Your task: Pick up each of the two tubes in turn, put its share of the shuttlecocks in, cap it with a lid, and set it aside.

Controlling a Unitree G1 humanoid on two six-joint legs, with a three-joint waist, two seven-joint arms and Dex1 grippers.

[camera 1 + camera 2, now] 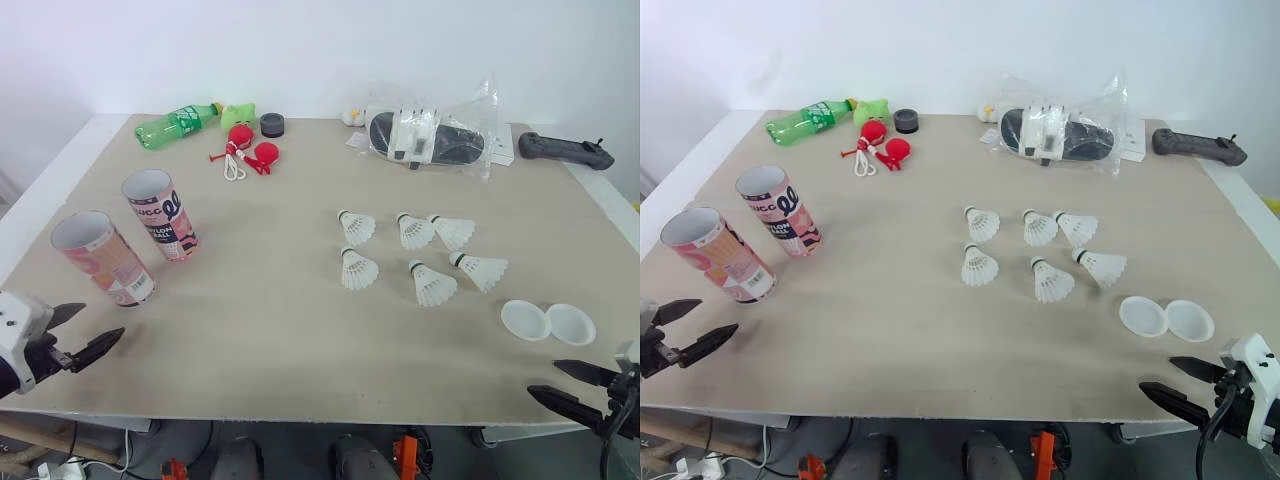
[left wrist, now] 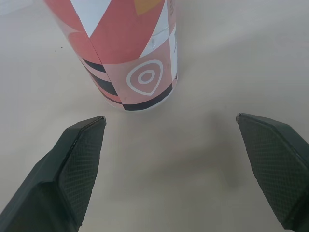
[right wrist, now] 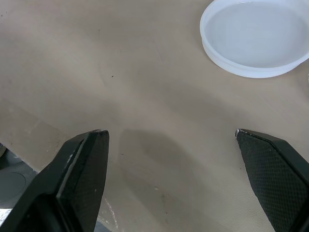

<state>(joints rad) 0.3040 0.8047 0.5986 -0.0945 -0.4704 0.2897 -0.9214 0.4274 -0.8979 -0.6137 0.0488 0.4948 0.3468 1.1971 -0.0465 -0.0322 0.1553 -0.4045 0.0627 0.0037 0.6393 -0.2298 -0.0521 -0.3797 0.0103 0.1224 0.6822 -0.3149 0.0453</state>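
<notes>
Two open pink patterned tubes stand at the table's left: the nearer tube (image 1: 103, 257) (image 2: 126, 53) and the farther tube (image 1: 160, 214). Several white shuttlecocks (image 1: 415, 250) lie right of centre. Two white lids (image 1: 526, 320) (image 1: 571, 323) sit side by side near the front right; one lid (image 3: 254, 37) also appears in the right wrist view. My left gripper (image 1: 85, 334) is open at the front left edge, a short way in front of the nearer tube. My right gripper (image 1: 568, 385) is open at the front right edge, just short of the lids. Both are empty.
Along the back edge lie a green bottle (image 1: 178, 124), a green toy (image 1: 238, 114), a dark roll (image 1: 272, 125), a red toy with white cord (image 1: 245, 149), a plastic bag holding a black and white item (image 1: 430, 139) and a black handled device (image 1: 563, 150).
</notes>
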